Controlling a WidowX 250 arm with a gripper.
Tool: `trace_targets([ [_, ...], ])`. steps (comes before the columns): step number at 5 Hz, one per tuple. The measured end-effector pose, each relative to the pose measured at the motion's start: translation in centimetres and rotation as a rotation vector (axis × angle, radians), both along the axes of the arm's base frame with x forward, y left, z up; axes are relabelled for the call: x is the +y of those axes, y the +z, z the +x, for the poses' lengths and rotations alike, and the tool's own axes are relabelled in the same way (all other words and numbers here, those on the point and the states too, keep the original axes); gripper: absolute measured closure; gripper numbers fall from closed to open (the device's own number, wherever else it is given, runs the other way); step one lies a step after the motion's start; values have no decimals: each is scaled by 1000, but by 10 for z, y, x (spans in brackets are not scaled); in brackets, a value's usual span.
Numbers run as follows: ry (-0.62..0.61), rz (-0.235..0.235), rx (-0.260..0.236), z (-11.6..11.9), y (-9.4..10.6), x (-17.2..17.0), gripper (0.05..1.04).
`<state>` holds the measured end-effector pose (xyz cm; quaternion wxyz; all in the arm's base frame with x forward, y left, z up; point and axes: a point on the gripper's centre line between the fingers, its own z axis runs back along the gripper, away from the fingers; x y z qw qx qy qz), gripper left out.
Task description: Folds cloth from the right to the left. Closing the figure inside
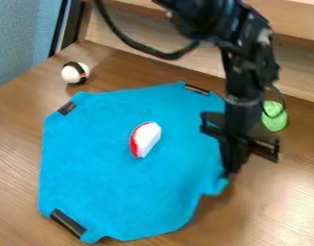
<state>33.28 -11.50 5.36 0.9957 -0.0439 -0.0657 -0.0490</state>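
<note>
Cloth: blue, spread over the wooden worktop, mostly left of the gripper as I face it. Gripper hangs at the cloth's right edge, over a puckered part; it is closed, pinching the fabric. White-and-red piece lies on the cloth, left of the gripper and apart from it. Dark strips noted at three cloth corners: one beyond the gripper, one far left, one near left. Green object sits beyond the gripper to its right, close by the arm. White-and-dark ball rests well apart, far left. Black cable loops above the cloth's far side.
</note>
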Motion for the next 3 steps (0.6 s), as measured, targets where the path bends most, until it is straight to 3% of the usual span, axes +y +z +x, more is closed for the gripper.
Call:
trace_targets([
  [3,60,-37,-20,1,43,68,1034],
])
